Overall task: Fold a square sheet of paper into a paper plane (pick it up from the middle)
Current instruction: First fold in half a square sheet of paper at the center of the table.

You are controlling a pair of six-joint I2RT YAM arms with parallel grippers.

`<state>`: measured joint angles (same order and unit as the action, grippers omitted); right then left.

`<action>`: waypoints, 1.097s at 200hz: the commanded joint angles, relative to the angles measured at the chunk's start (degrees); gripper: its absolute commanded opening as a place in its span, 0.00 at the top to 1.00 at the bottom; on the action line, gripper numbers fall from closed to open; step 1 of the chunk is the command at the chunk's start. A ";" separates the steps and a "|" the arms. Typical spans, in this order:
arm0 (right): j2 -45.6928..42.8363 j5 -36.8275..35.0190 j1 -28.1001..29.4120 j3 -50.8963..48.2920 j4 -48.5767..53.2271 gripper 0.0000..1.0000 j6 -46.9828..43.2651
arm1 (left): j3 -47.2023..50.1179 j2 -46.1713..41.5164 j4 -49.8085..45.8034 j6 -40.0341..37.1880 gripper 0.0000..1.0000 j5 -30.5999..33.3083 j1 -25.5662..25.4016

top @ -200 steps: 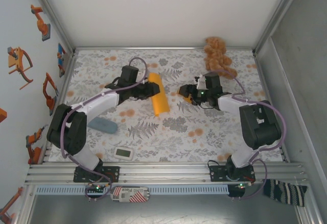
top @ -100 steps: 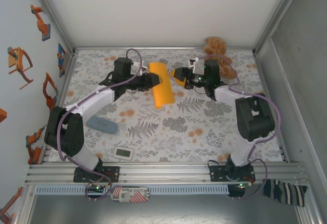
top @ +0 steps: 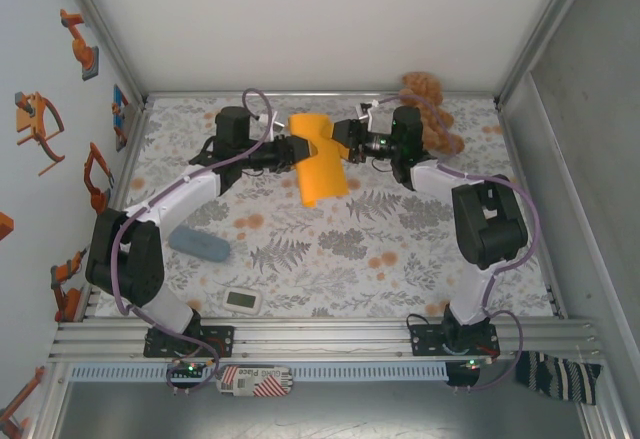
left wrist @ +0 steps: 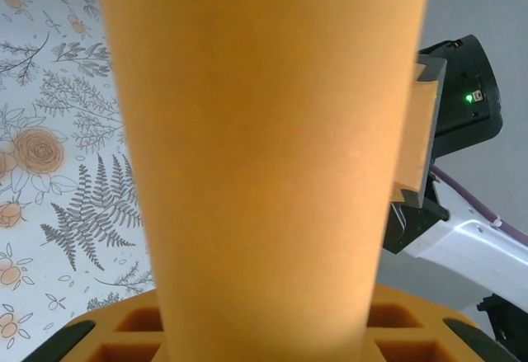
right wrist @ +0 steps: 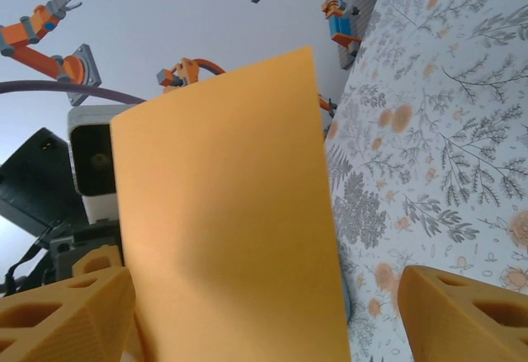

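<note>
The sheet of paper (top: 318,164), a narrow bright orange creased rectangle, hangs above the far middle of the cloth. My left gripper (top: 290,151) is shut on its left edge. In the left wrist view the paper (left wrist: 264,148) rises from between my orange fingers (left wrist: 107,339). My right gripper (top: 343,139) stands open at the paper's right edge. In the right wrist view the paper (right wrist: 231,230) stands between the spread fingers (right wrist: 66,312), nearer the left one, and the right finger is apart from it. The right gripper's body (left wrist: 450,106) shows behind the paper in the left wrist view.
A tan-brown plush toy (top: 432,109) lies at the back right, just behind the right arm. A grey-blue oblong (top: 200,246) and a small white device (top: 242,301) lie at the front left of the floral cloth (top: 400,249). Walls close in on three sides.
The left gripper has carried the paper toward the back and lifted it. The right gripper has swung left and back, reaching the paper's right edge with its fingers around it.
</note>
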<state>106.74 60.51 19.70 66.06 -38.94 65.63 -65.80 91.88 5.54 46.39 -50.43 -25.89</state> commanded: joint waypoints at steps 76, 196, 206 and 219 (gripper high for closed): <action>-2.35 1.64 -0.15 -0.19 1.90 0.53 -2.43 | -1.80 -0.82 -10.26 -6.97 0.65 -0.62 2.28; -10.17 -1.71 -0.09 0.89 23.80 1.00 -17.72 | -2.01 0.63 -10.78 -5.88 0.48 1.87 2.90; -10.82 -3.49 -0.15 1.15 26.34 1.00 -18.56 | -1.47 0.18 -12.22 -6.18 0.35 4.55 3.20; -11.80 -6.62 -0.32 1.68 31.26 1.00 -20.45 | -0.50 -0.80 -14.72 -6.95 0.22 8.84 3.84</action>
<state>98.54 58.61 19.68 66.11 -15.03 48.99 -66.65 92.49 -5.23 40.77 -48.01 -23.29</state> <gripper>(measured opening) 0.050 0.672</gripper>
